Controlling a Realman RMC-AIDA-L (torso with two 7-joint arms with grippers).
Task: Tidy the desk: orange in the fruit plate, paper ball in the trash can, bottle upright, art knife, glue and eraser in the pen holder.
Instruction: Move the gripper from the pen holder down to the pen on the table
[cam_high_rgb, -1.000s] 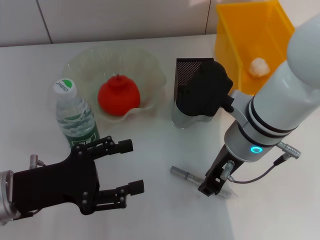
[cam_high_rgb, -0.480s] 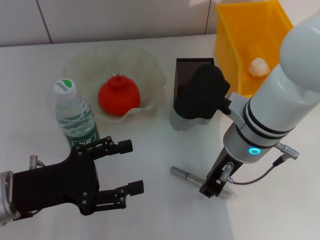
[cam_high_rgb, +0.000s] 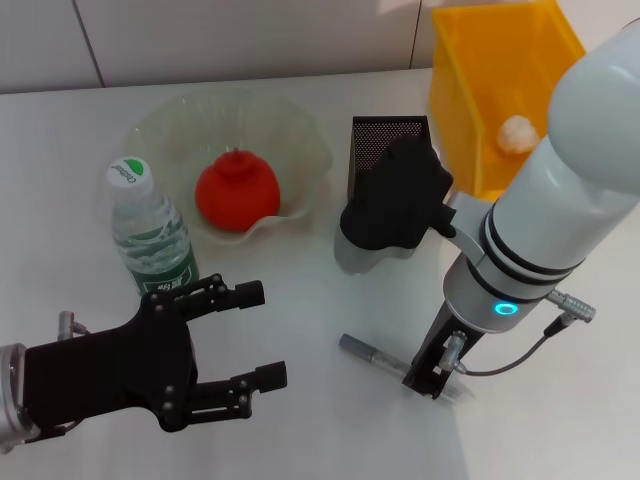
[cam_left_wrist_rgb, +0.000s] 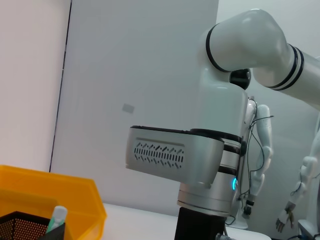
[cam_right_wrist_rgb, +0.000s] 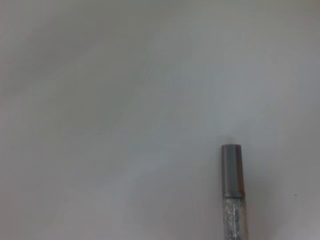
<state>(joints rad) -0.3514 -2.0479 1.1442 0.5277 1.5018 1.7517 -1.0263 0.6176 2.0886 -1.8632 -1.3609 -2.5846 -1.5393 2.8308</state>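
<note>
Desk inventory, head view as clock face. Done, as far as can be judged: round red-orange orange (cam_high_rgb: 236, 192) sits in the ruffled pale-green glass fruit plate (cam_high_rgb: 300, 130) at 11 o'clock; crumpled white paper ball (cam_high_rgb: 517, 132) lies inside the bright yellow-orange plastic trash can (cam_high_rgb: 455, 70) at 1 o'clock; clear plastic bottle (cam_high_rgb: 150, 232) with green label stands upright at 9 o'clock, just beside the plate. Square black metal-mesh pen holder (cam_high_rgb: 388, 140) stands at 12 o'clock; the left wrist view shows one capped item (cam_left_wrist_rgb: 57, 218) standing in it, kind uncertain. Left to do: slim stick with grey metal cap and clear glittery barrel (cam_high_rgb: 368, 351), probably the glue, lies flat on the white desk (cam_high_rgb: 300, 430) near 5 o'clock, long axis running 10 to 4 o'clock, cap end toward 10. Eraser and art knife not identified. Right gripper (cam_high_rgb: 428, 378) is down over the stick's barrel end; finger state cannot be told. Left gripper (cam_high_rgb: 255, 333) hovers at 7 o'clock, fingers spread, holding nothing.
</note>
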